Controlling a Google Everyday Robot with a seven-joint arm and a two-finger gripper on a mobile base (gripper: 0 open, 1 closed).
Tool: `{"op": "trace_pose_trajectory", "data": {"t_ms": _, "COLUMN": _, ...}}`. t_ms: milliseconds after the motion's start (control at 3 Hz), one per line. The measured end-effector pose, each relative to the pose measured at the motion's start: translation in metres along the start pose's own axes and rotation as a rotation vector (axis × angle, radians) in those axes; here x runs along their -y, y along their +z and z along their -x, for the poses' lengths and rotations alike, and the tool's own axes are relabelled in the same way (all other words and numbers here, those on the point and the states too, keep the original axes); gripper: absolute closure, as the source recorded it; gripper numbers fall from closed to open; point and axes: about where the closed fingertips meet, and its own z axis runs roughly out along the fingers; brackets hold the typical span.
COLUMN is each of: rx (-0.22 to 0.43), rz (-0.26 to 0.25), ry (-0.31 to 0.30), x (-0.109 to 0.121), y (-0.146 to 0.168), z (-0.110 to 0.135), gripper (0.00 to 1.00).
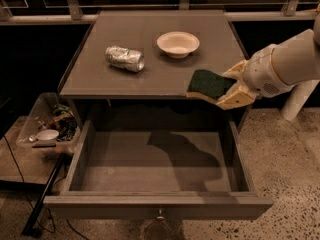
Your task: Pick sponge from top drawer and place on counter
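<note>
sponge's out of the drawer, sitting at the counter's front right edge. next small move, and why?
Probably shift it further in over the counter, toward the bare patch in front of the bowl. The gripper holds the sponge right at the front edge, seemingly just above the open top drawer; released here it might fall back in.

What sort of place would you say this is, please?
Probably an indoor test area: a lone counter with its top drawer open, speckled floor, the tool holding the sponge over the counter's front-right edge.
</note>
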Motion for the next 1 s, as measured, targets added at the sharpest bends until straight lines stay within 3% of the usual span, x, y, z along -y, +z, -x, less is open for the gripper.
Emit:
{"op": "trace_pose_trajectory", "data": {"t_ms": 333, "rx": 0.001, "rz": -0.02, "ry": 0.034, "x": 0.0, "y": 0.003, "z": -0.001, "gripper": 1.0}}
{"op": "trace_pose_trajectory", "data": {"t_ms": 1000, "rx": 0.004, "rz": -0.139, "ry": 0.137, "x": 0.046, "y": 0.027, "z": 0.018, "gripper": 1.0}}
